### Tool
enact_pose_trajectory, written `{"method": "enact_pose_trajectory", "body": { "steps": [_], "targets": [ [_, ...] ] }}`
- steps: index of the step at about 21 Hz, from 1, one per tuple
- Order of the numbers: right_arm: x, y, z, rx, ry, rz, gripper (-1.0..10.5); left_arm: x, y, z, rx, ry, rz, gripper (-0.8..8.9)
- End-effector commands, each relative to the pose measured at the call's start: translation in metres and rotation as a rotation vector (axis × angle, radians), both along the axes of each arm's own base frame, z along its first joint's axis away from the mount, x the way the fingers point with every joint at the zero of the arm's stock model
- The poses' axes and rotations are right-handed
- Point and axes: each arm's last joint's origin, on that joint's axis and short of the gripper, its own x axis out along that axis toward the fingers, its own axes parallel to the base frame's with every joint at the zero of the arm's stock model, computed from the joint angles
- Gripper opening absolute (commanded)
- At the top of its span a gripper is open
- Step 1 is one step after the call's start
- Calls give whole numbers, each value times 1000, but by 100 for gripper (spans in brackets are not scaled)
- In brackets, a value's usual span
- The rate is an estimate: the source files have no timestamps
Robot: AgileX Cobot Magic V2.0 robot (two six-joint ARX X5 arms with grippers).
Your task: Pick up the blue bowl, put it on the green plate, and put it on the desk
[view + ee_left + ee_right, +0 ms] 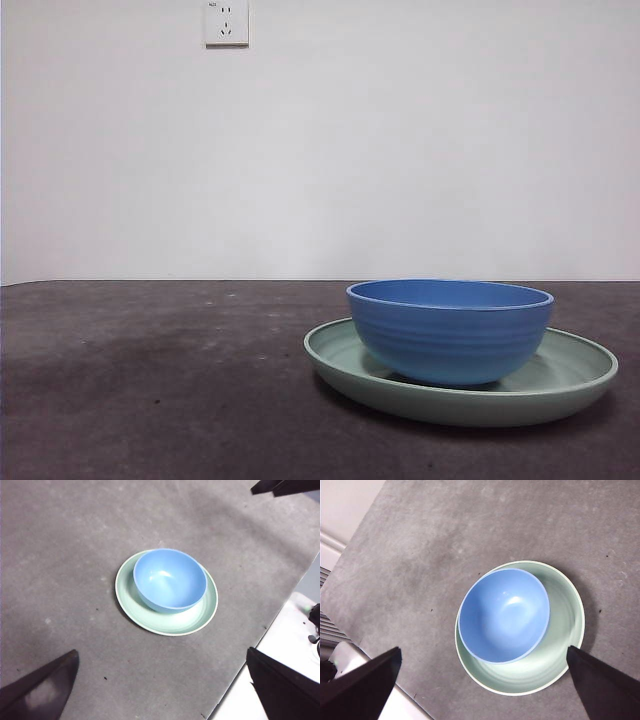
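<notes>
The blue bowl (450, 330) stands upright inside the green plate (570, 380), off-centre toward one side of it. The plate rests on the dark grey desk (150, 390), right of centre in the front view. No arm shows in the front view. My left gripper (161, 651) hangs open high above the desk, a little to one side of the bowl (169, 579) and plate (200, 617). My right gripper (481, 651) is also open and high, off to one side of the bowl (504, 614) and plate (560, 630). Both grippers hold nothing.
A white wall with a socket (226, 22) stands behind the desk. The desk's edge (280, 615) runs close to the plate on one side, with a white surface beyond it. Part of the other arm (282, 486) shows as a dark tip.
</notes>
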Motion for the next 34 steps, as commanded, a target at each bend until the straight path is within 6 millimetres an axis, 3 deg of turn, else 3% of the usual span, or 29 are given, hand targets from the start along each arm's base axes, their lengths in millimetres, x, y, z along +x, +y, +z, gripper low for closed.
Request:
{"method": "enact_pose_trajectory", "body": {
  "steps": [1, 8, 12, 24, 28, 34],
  "targets": [
    [2, -1, 3, -24, 4, -42, 599, -1, 0, 4, -15, -15, -7, 563],
    [15, -1, -12, -134, 123, -113, 596, -4, 2, 6, -26, -29, -7, 563],
    [32, 0, -29, -202, 222, -102, 527, -7, 4, 8, -34, -40, -7, 563],
    [97, 20, -102, -381, 409, -10, 517, -29, 19, 17, -92, -125, -7, 563],
    [109, 31, -122, -424, 433, 16, 441, -30, 20, 18, -95, -128, -7, 563],
    [118, 41, -133, -429, 405, 39, 306, -30, 20, 18, -95, -128, -7, 563]
  ]
}}
